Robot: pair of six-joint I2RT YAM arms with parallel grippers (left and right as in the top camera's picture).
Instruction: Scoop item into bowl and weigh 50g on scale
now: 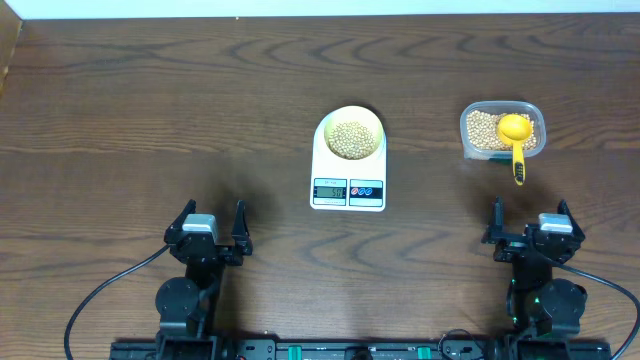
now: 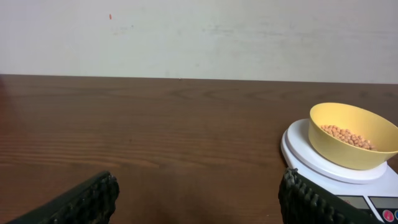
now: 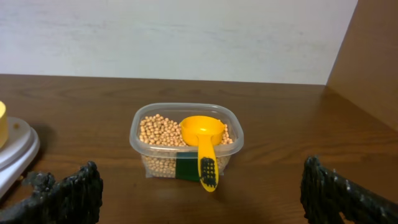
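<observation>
both arms parked near the base, clear of the work. left gripper jaws spread wide, nothing between them. right gripper same, wide and empty. the bowl sits centred on the scale so the display reads its load. beans cover its bottom. spare beans fill the clear container on my right, well apart from the scale. yellow scoop lies on them, handle over the near rim, handy for my right gripper. display digits too small to read, so can't tell if target weight is met.
</observation>
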